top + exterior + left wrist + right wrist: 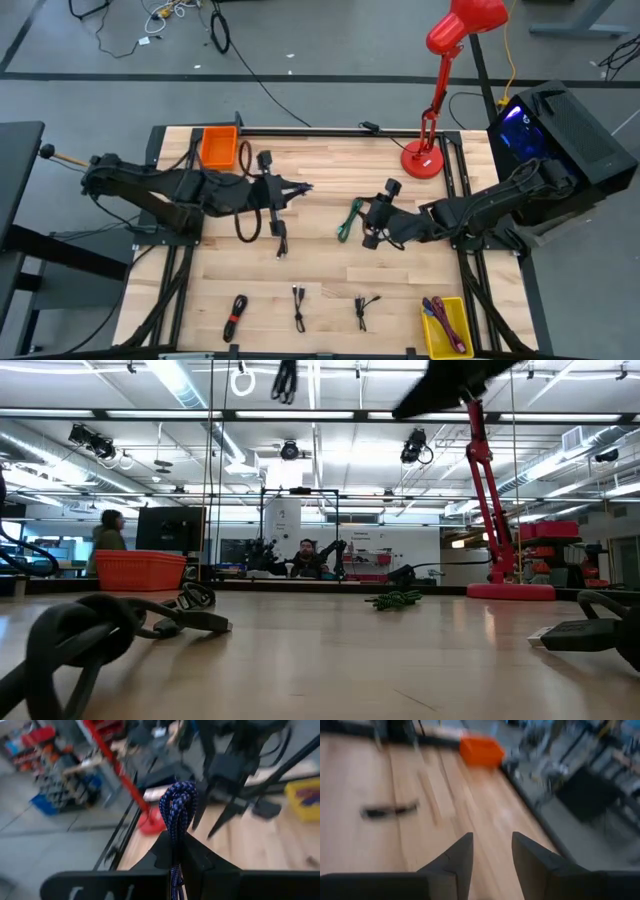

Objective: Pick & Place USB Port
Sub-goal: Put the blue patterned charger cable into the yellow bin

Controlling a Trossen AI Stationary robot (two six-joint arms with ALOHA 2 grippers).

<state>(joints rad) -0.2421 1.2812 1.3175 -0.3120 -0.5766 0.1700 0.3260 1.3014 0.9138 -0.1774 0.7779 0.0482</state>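
Left wrist view shows my left gripper (176, 851) with its fingers clenched on a blue braided cable (177, 810), lifted above the table (320, 270) near its middle. My right gripper (491, 851) hovers right of centre, fingers released, just beside a green cable (349, 219) on the wood.

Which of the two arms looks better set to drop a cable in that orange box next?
Likely the left. The left gripper is shut on a blue braided cable and sits nearer the orange bin; the right gripper is open and holds nothing.
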